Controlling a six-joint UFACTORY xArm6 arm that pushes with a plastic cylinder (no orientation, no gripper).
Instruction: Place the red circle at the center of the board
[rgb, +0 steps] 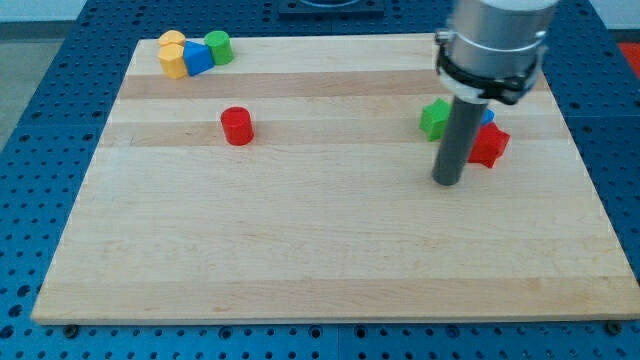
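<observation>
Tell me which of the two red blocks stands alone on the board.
The red circle, toward the view's left, stands alone. The other red block touches the blue and green blocks beside my tip.

The red circle (237, 126) stands upright on the worktop (320, 250), a short round cylinder, flat face up. It sits in the upper-left part, nearer the top edge and left edge than the bottom, all by itself.
</observation>
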